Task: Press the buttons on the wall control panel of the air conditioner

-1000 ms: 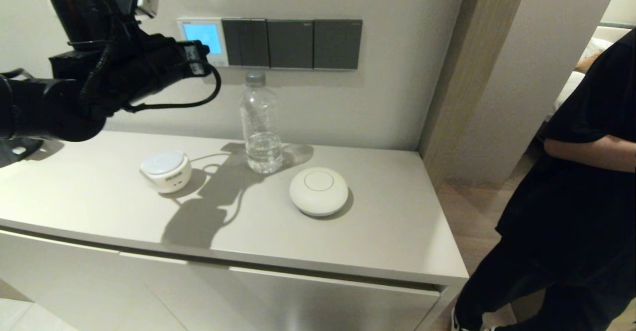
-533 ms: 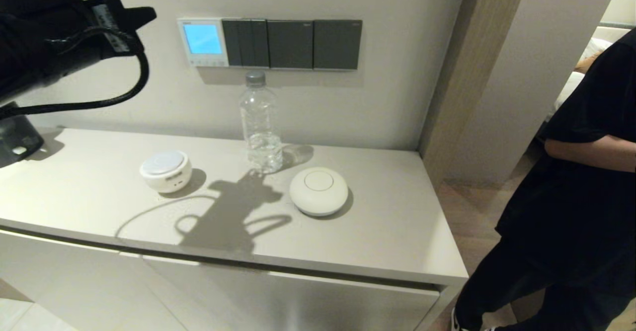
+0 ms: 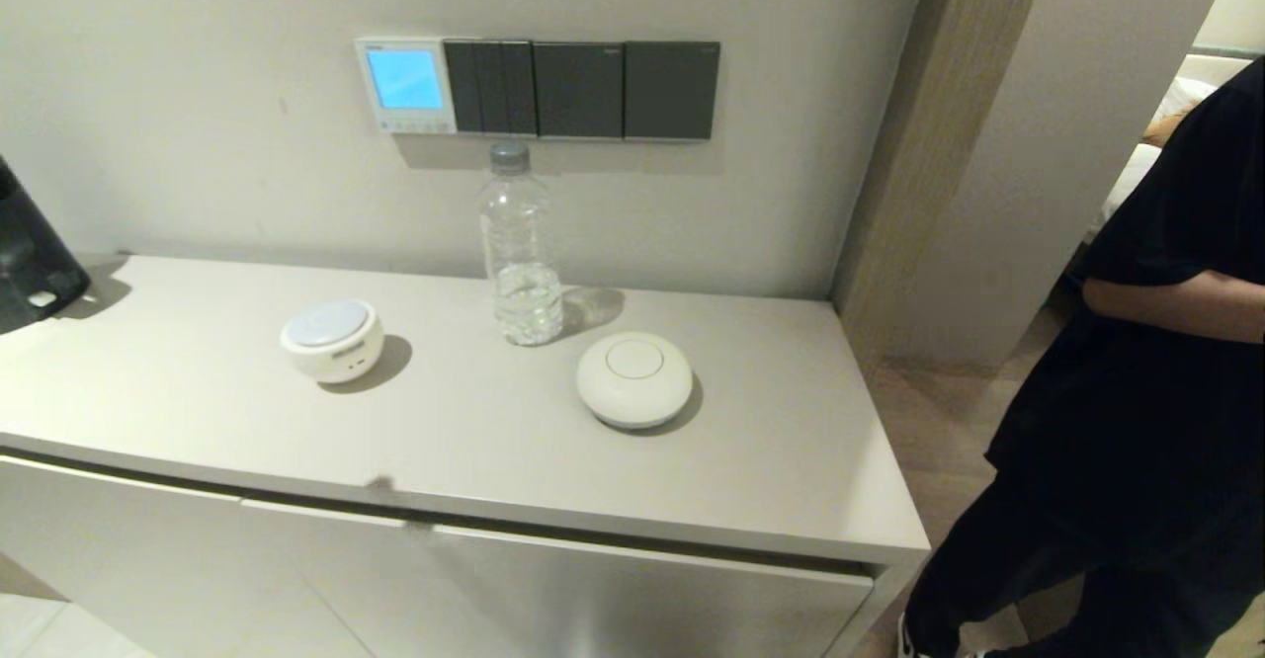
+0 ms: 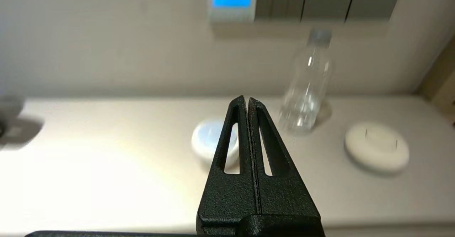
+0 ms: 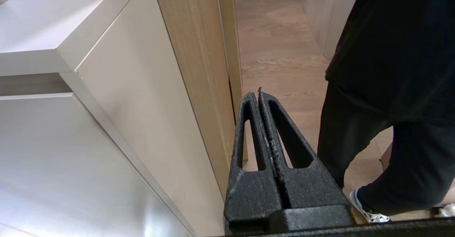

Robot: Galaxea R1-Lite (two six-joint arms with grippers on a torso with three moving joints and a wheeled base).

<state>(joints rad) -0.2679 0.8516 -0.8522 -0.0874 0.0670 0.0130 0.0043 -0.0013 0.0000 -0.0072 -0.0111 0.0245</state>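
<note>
The white control panel hangs on the wall with its screen lit blue, and its row of small white buttons runs along the bottom edge. It also shows in the left wrist view, far off. My left gripper is shut and empty, held back from the wall over the near part of the cabinet top, out of the head view. My right gripper is shut and empty, parked low beside the cabinet's right side.
Dark grey switch plates sit right of the panel. On the cabinet top stand a clear water bottle, a small white speaker and a white round device. A person in black stands at the right. A black object is at the left edge.
My left arm has drawn back from the panel, leftward and out of the head view. Its shadow has left the cabinet top. The panel screen stays lit blue.
</note>
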